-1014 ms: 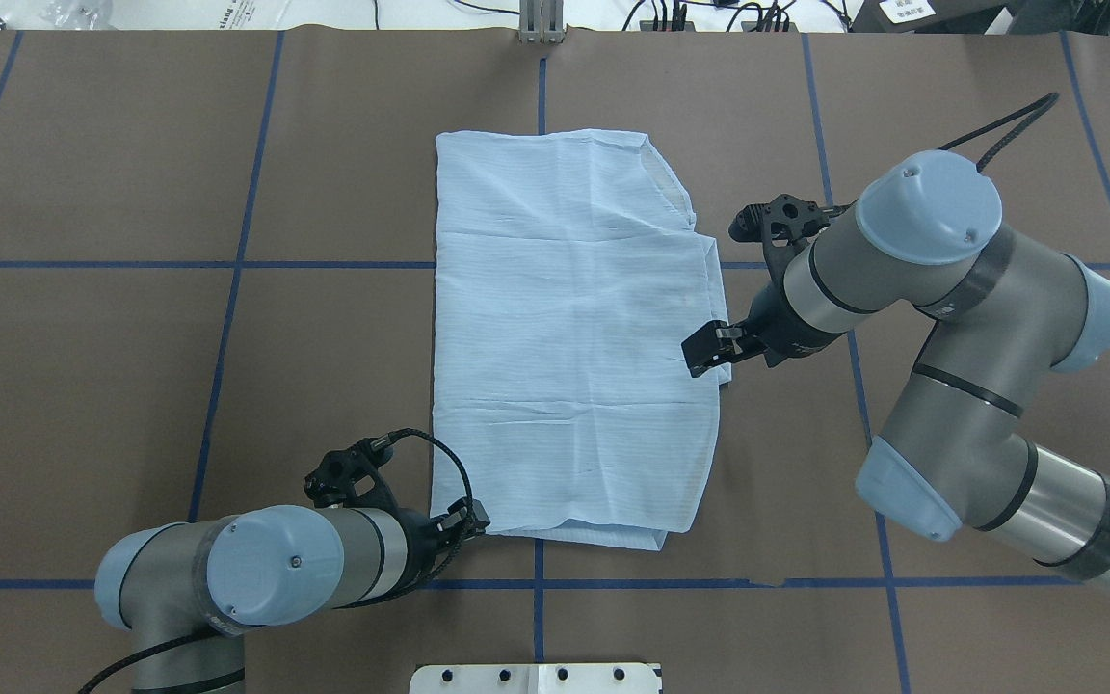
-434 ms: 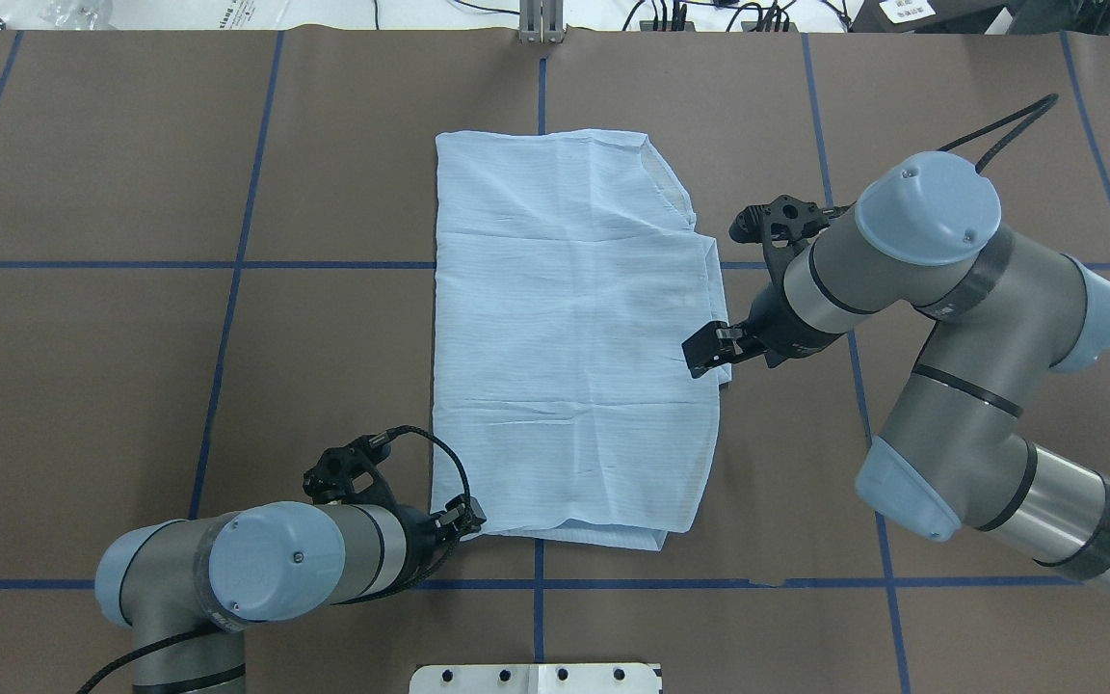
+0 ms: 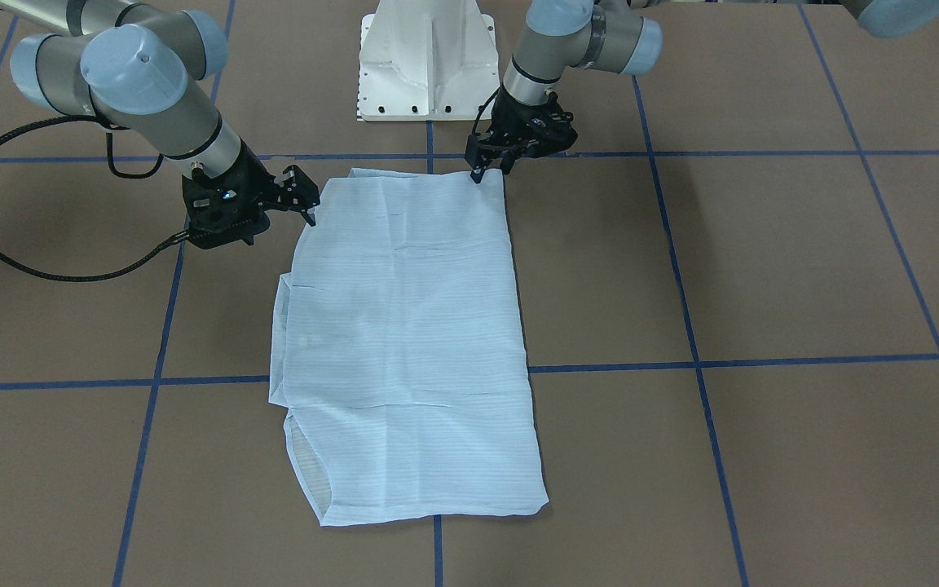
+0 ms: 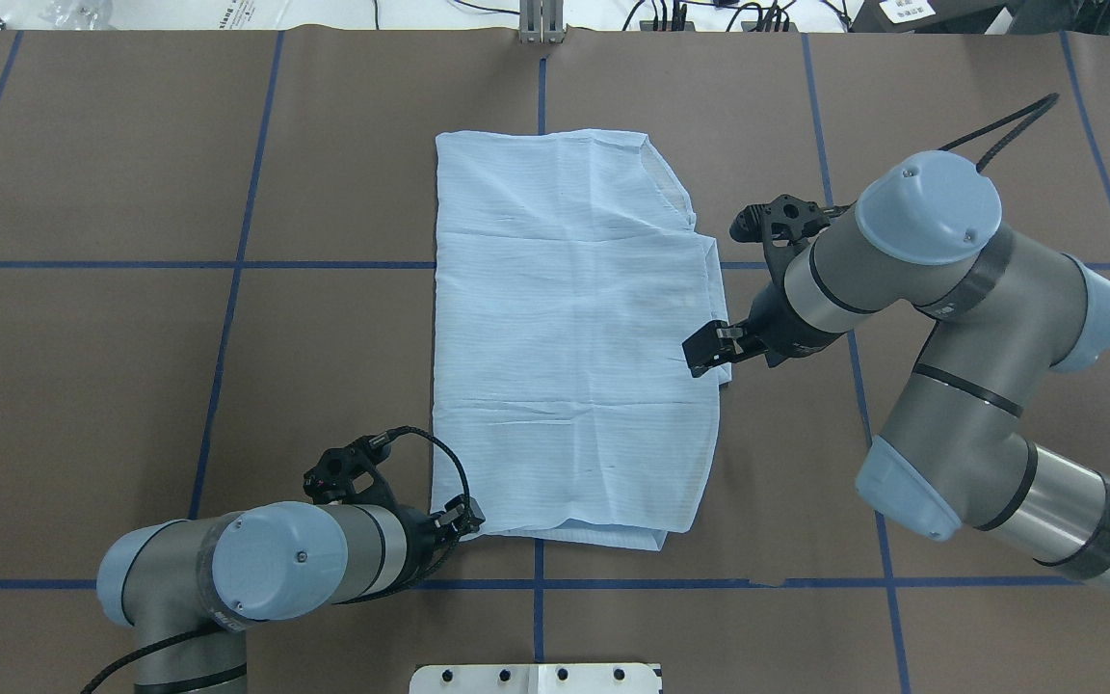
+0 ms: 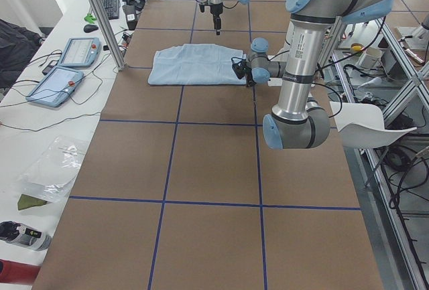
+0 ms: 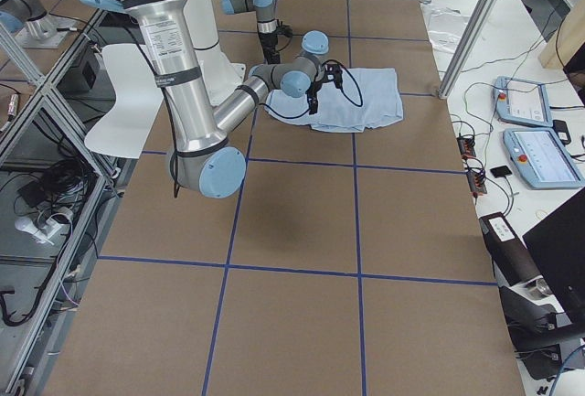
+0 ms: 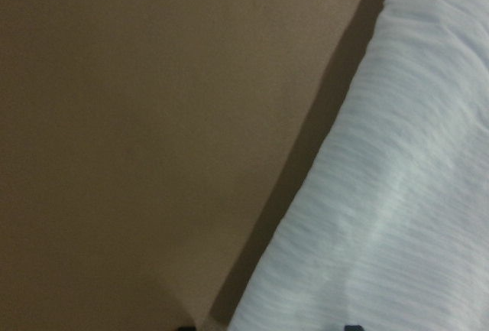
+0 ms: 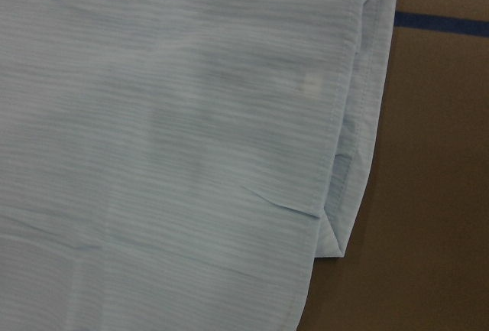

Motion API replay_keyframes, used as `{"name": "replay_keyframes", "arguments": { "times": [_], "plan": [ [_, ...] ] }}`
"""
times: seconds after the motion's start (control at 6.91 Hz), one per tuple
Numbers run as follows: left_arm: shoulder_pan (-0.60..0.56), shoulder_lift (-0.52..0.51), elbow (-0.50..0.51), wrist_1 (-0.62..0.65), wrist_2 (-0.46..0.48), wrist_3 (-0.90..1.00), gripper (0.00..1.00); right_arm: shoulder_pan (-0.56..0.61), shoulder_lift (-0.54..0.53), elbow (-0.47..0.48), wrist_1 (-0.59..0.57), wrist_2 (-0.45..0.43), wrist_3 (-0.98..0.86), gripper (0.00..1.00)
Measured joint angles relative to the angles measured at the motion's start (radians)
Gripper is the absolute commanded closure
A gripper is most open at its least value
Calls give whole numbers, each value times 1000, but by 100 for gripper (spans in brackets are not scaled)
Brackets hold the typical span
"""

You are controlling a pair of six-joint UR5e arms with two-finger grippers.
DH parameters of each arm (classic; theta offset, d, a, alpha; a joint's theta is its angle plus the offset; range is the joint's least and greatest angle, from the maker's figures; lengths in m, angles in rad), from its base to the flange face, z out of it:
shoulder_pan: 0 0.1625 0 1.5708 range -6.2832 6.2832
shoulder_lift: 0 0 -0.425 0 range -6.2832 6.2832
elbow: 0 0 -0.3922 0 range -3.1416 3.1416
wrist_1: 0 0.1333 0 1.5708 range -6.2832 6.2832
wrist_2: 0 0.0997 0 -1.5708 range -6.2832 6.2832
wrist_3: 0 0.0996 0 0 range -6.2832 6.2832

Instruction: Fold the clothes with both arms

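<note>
The pale blue striped shirt [image 4: 569, 337] lies folded into a flat rectangle at the table's middle, collar opening at its far right corner; it also shows in the front view [image 3: 404, 342]. My left gripper [image 4: 463, 520] sits low at the shirt's near left corner, jaws apart at the cloth's edge [image 7: 397, 193]; it shows in the front view [image 3: 490, 167] too. My right gripper [image 4: 706, 355] hovers at the middle of the shirt's right edge, looks open and holds nothing [image 3: 298, 200]. Its wrist view shows the layered hem [image 8: 344, 193].
The brown table cover is marked with blue tape lines [image 4: 237, 265]. The white pedestal base [image 3: 429, 57] stands at the near edge. A metal post [image 4: 541, 24] and cables line the far edge. Tablets [image 5: 77, 52] lie on a side bench.
My left gripper has barely moved and is still at the shirt's near left corner. The right arm and the shirt have not moved.
</note>
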Motion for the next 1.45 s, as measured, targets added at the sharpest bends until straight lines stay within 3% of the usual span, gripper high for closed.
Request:
{"name": "replay_keyframes", "arguments": {
  "times": [0.72, 0.87, 1.16, 1.45],
  "plan": [
    [-4, -3, -7, 0, -2, 1, 56, 0, 0, 1, 0, 0, 0, 0],
    [-6, -3, -8, 0, -2, 1, 60, 0, -1, 1, 0, 0, 1, 0],
    [-11, -2, -10, 0, -3, 2, 100, -1, -1, 1, 0, 0, 1, 0],
    [-17, -2, -13, 0, -3, 2, 100, -2, 0, 2, 0, 0, 1, 0]
  ]
}}
